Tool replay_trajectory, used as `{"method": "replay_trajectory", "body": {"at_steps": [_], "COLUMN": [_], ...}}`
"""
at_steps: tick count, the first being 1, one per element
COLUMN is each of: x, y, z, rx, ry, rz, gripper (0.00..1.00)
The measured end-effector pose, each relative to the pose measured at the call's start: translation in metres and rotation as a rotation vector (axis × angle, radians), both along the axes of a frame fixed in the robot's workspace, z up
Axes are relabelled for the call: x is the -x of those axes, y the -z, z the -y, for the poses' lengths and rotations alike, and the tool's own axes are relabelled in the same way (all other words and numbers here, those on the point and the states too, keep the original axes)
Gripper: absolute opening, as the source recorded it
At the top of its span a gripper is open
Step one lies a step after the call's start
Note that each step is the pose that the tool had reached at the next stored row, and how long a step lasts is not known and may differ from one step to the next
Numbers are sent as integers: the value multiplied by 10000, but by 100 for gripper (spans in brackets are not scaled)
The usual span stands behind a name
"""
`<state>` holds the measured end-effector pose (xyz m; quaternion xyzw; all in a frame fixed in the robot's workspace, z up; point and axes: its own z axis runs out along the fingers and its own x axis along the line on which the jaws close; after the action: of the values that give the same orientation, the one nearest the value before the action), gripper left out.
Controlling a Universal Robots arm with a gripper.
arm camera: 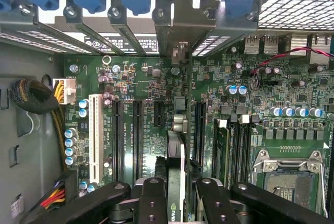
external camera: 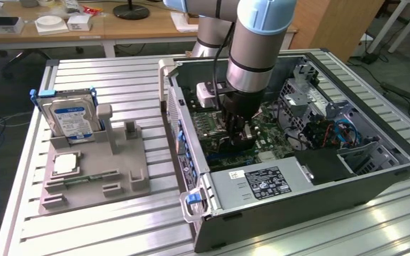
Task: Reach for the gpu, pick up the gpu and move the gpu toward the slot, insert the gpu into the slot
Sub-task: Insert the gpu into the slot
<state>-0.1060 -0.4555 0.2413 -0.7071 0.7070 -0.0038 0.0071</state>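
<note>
My gripper (external camera: 238,140) reaches down into the open computer case (external camera: 376,176), low over the green motherboard (external camera: 266,133). In the wrist view the gripper (arm camera: 178,203) is shut on the gpu (arm camera: 176,164), a thin dark card seen edge-on between the black fingers (arm camera: 151,200). The card runs straight away from the fingers, and its silver bracket (arm camera: 180,28) stands at the case's rear openings under the blue clips. The gpu lies along a line of the board between two long black slots (arm camera: 137,135). The slot beneath it is hidden by the card, so I cannot tell whether it is seated.
A grey fixture (external camera: 94,160) on the exterior view's left holds a silver hard drive (external camera: 73,120), a chip (external camera: 66,164) and a green memory stick (external camera: 84,178). Case walls, a power supply (external camera: 258,184) and cable bundles (arm camera: 32,97) hem the gripper in. A processor socket (arm camera: 289,177) lies nearby.
</note>
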Motion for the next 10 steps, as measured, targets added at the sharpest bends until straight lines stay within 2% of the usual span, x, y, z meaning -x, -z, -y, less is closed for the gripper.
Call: {"method": "replay_trajectory", "body": {"at_steps": [5,10], "x": [1,4], "y": [20,25], "z": [2,0], "rx": [11,-2], "ry": [-4,2], "rz": [0,1], "gripper": [26,26]}}
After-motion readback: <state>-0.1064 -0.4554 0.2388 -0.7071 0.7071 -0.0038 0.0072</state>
